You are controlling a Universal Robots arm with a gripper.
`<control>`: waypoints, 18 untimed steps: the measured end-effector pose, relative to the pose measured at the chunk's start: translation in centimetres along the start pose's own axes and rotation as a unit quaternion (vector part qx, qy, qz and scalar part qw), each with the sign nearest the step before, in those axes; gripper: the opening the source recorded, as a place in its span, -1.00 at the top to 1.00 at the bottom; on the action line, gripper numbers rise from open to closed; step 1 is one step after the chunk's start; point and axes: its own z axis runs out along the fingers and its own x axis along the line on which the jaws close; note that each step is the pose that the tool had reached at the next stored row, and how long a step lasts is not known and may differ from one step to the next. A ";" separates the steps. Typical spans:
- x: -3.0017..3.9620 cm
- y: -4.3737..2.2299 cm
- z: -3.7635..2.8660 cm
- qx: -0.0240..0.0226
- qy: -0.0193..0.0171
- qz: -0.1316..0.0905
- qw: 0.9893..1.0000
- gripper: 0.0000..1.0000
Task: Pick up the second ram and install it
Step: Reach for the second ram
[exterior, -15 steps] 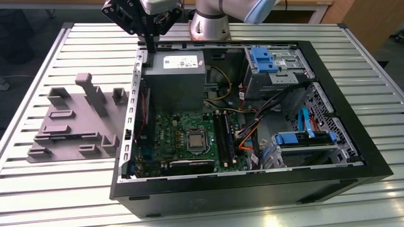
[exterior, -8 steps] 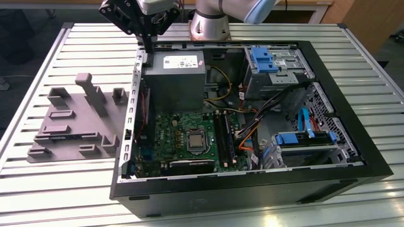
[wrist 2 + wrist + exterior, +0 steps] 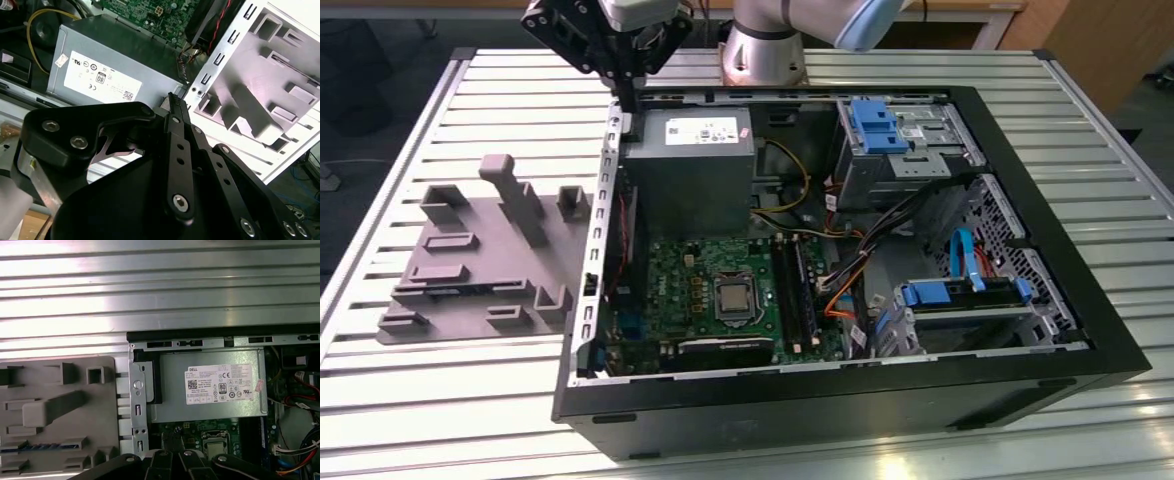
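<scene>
We are hovering our clenched, empty hand (image 3: 624, 98) at the eleven o'clock corner of the computer case (image 3: 854, 400), risking clipping its wall.

Bright, even overhead light, glare bands across the ribbed metal table (image 3: 160, 295) in the first wrist view, pale washout on the grey tray (image 3: 260, 85) in the second wrist view, computer case (image 3: 854, 405) interior dim, soft shadows under its rim
</scene>
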 end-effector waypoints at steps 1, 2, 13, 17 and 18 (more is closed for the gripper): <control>0.08 -0.01 0.00 0.000 0.000 0.000 1.000 0.79; 0.16 -0.01 0.00 0.000 0.000 0.000 1.000 0.79; 1.12 -0.08 -0.03 0.000 0.000 0.000 1.000 0.79; 1.50 -0.11 -0.04 0.000 0.000 0.000 1.000 0.79; 1.58 -0.12 -0.04 0.000 0.000 0.000 1.000 0.79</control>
